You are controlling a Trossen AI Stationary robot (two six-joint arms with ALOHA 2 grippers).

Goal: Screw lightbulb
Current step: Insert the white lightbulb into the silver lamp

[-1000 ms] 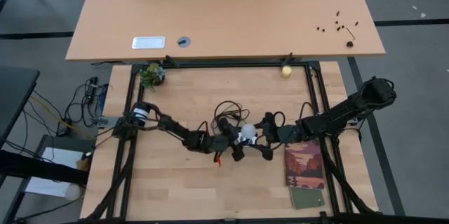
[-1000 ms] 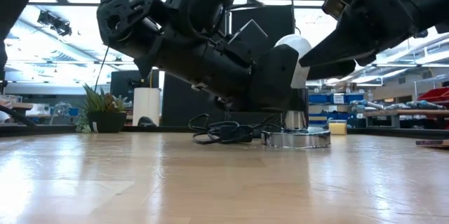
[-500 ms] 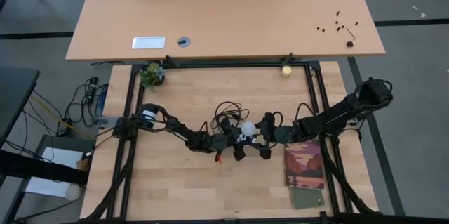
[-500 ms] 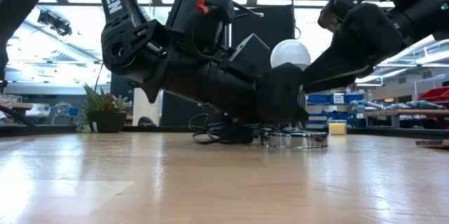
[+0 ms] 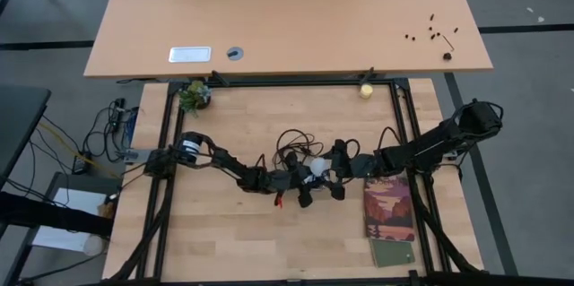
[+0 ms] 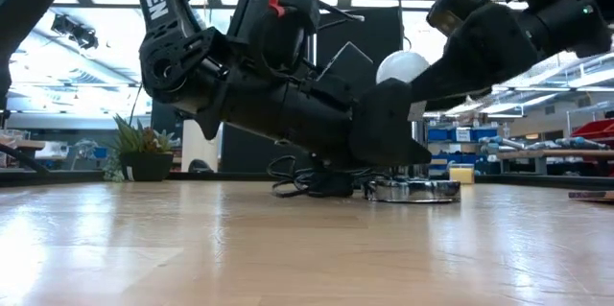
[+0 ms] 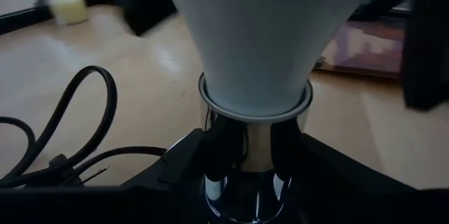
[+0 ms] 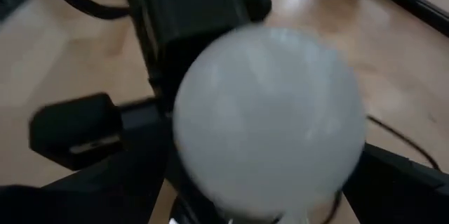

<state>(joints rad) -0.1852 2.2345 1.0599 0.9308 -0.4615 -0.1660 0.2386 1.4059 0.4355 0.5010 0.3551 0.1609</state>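
Note:
The white lightbulb [image 5: 316, 171] stands upright in a chrome socket at mid-table, its narrow end sunk in the socket's neck [image 7: 249, 161]. The socket's round base disc [image 6: 414, 189] rests flat on the wood, and its black cord [image 5: 291, 138] coils toward the far side. My left gripper [image 5: 303, 181] reaches in low from the left and is closed on the socket below the bulb. My right gripper [image 5: 336, 172] comes from the right, open, its fingers standing either side of the bulb's globe [image 8: 270, 119]; I see no touch. My left gripper pinches the socket's chrome neck [image 7: 245, 154] between its two fingers [image 7: 175, 168], just under the bulb's narrow end. The fingers come nearly level from the table's left, one on each side of the neck. The socket stays upright with its base disc on the table.
A picture booklet [image 5: 388, 210] and a small green book [image 5: 393, 252] lie at the near right. A short yellowish cylinder [image 5: 366, 91] and a small potted plant [image 5: 194, 96] sit by the far rail. Bare wood lies along the near side.
My left gripper has tipped its nose down a little and drawn its fingers in around the socket's neck. The bulb and socket have stayed upright in place.

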